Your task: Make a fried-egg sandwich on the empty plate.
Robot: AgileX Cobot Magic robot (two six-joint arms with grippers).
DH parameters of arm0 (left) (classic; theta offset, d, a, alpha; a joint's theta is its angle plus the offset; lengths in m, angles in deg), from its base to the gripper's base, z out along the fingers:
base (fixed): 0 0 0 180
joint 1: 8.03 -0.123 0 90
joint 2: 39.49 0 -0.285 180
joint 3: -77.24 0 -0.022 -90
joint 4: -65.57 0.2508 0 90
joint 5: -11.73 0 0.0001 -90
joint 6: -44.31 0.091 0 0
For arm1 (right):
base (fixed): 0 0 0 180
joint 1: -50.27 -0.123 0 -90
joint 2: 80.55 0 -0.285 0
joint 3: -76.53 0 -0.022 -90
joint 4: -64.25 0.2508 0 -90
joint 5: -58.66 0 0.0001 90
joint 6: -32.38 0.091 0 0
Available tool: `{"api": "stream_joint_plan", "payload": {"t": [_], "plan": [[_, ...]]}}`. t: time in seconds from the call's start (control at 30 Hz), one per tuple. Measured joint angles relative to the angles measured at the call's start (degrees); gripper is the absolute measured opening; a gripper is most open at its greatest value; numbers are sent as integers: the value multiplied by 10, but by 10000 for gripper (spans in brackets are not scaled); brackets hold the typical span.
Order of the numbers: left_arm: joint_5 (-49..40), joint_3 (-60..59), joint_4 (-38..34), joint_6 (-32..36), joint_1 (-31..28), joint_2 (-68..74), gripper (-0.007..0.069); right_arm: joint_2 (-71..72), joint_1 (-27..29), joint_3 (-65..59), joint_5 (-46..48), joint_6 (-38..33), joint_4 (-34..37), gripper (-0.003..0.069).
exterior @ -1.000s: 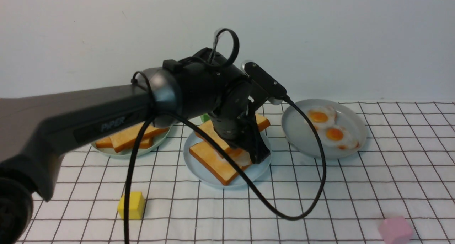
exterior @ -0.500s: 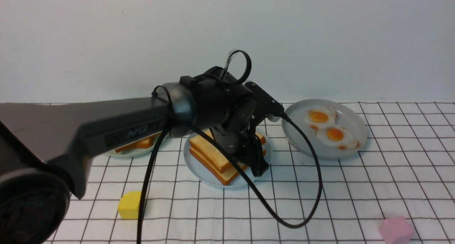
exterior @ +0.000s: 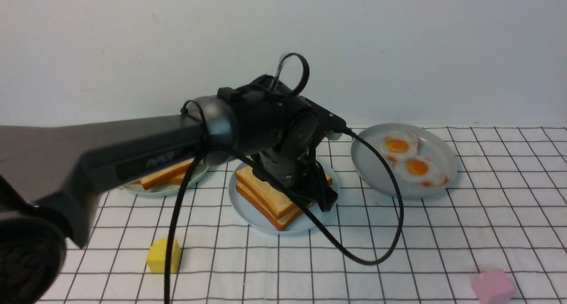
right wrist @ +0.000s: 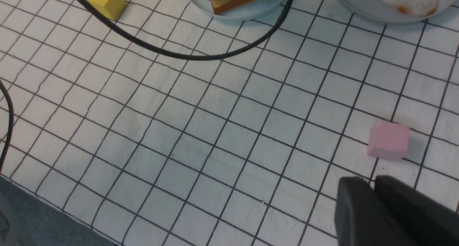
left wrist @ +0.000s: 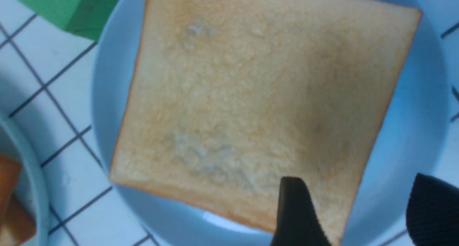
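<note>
I think I am working in a robot test room. A black robot arm (exterior: 110, 157) reaches over a white cloth (exterior: 487, 206) with black squares. A bare wall (exterior: 398, 51) is at 12 o'clock. A blue plate (exterior: 252, 217) sits in the middle, with a yellow block (exterior: 164, 255) at 7 o'clock and a pink block (exterior: 492, 286) at 5 o'clock.

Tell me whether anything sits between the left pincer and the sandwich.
Nothing visible does: the open left pincer hangs directly over the sandwich on the light-blue plate, with no object between them.
</note>
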Motion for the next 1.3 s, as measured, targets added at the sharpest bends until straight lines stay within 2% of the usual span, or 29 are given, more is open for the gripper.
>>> {"api": "stream_joint_plan", "payload": {"t": [0.1,0.17,0.2,0.27,0.3,0.37,0.47,0.5,0.63,0.8,0.93,1.03,1.3], "plan": [[-28,0,-28,-4,0,-54,388,0,0,0,0,0,0,98],[-40,0,-45,-9,0,-91,333,0,0,0,0,0,0,99],[-44,-8,-64,-17,0,-146,248,0,0,0,-1,0,0,100],[-39,-30,-76,-22,0,-202,148,0,0,0,-1,0,1,101],[-25,-65,-85,-24,0,-256,59,0,0,0,1,0,1,101],[-1,-113,-97,-24,0,-330,-14,0,0,0,4,0,2,101],[33,-195,-115,-24,0,-419,-13,0,0,0,6,0,2,103],[74,-262,-126,-25,0,-502,-13,0,0,0,6,0,2,103],[190,-448,-132,-25,0,-671,-13,0,0,0,-6,0,2,104],[324,-626,-140,-27,0,-808,-13,0,0,0,-15,1,2,101],[424,-743,-143,-27,0,-896,-13,0,0,0,-31,17,2,40],[450,-783,-144,-28,0,-934,-13,0,0,0,-45,27,2,-7],[435,-815,-145,-28,0,-954,-13,0,0,0,-30,58,19,-11]]}}
